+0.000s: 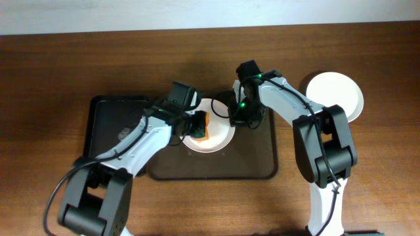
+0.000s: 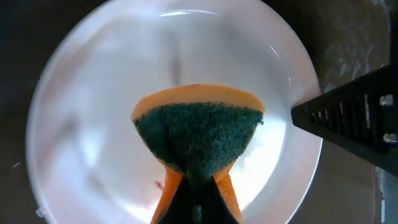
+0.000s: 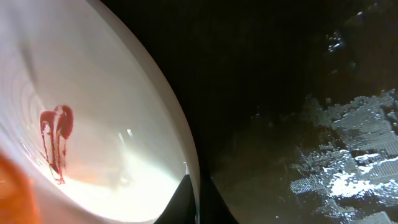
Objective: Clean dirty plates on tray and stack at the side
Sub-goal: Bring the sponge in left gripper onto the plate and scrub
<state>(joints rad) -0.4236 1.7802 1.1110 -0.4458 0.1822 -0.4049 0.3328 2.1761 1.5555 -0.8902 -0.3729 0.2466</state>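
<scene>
Left claw [image 1: 197, 126] is clamped on a sponge [image 1: 201, 134] over the mid-counter plate [image 1: 220, 139]. Its rim is pinched by the right claw [image 3: 199, 202].

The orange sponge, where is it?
In the overhead view, the sponge sits mid-table, pinched in the jaws of the left gripper over the white plate on the dark brown tray, while the right gripper holds its right rim.

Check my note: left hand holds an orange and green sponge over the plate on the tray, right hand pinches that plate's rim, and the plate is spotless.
Not spotless: the right wrist view shows a red smear on the plate. The rest stands: left hand holds the sponge, right hand pinches the rim.
</scene>
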